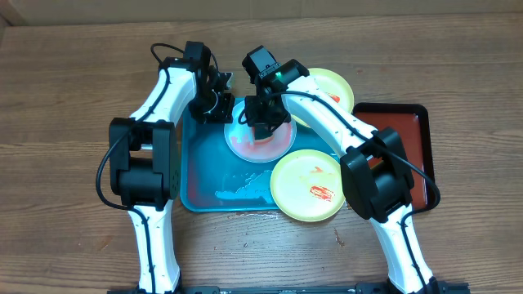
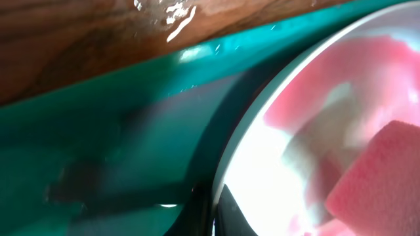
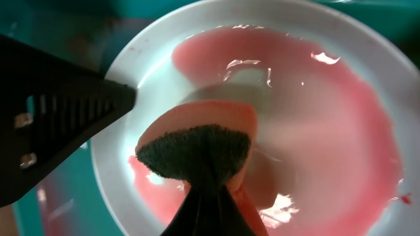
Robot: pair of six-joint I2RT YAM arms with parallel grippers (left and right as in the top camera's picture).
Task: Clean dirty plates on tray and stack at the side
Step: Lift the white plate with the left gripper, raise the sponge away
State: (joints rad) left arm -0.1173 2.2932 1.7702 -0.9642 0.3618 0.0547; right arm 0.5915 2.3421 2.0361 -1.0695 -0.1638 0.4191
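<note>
The turquoise tray (image 1: 204,184) holds one plate (image 1: 278,143) covered in pink watery sauce. My left gripper (image 1: 219,104) is shut on this plate's far-left rim; in the left wrist view its jaws (image 2: 220,213) pinch the rim (image 2: 262,131). My right gripper (image 1: 263,122) is shut on a pink sponge with a dark scrub face (image 3: 197,141), pressed onto the plate (image 3: 328,118). The sponge also shows in the left wrist view (image 2: 380,177). A second plate (image 1: 306,186) with red smears overlaps the tray's front right corner. A third plate (image 1: 333,86) lies behind the right arm.
A dark red, black-rimmed tray (image 1: 409,135) lies on the wooden table to the right. Water pools on the turquoise tray's floor (image 1: 237,192). The left gripper's black finger (image 3: 59,111) shows in the right wrist view, at the plate's rim.
</note>
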